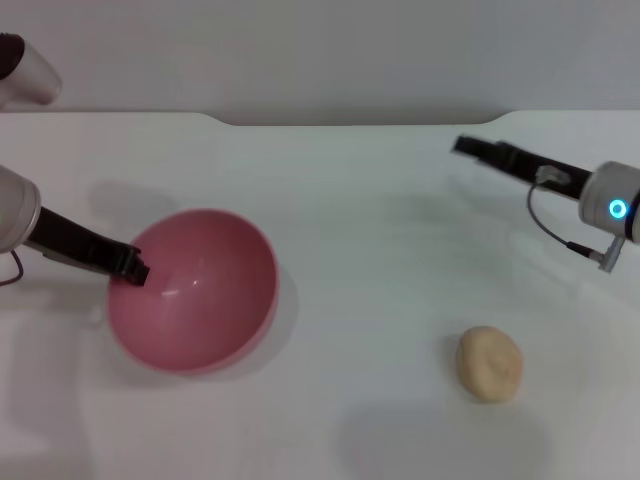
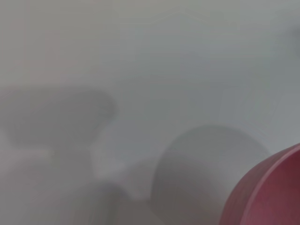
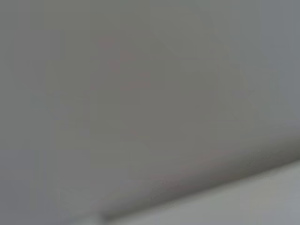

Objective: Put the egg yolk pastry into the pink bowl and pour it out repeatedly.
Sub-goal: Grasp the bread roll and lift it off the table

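Observation:
The pink bowl (image 1: 195, 295) sits on the white table at the left and is tipped, so its smooth inside shows with nothing in it. My left gripper (image 1: 130, 266) reaches in from the left and is shut on the bowl's left rim. In the left wrist view a piece of the pink bowl (image 2: 272, 192) fills one corner. The egg yolk pastry (image 1: 489, 363), a small pale yellow lump, lies alone on the table at the front right, well apart from the bowl. My right gripper (image 1: 470, 148) hovers at the back right, far from the pastry.
The white table (image 1: 370, 250) runs back to a grey wall, with a notch in its far edge. The right wrist view shows the blurred grey wall and the white table's edge.

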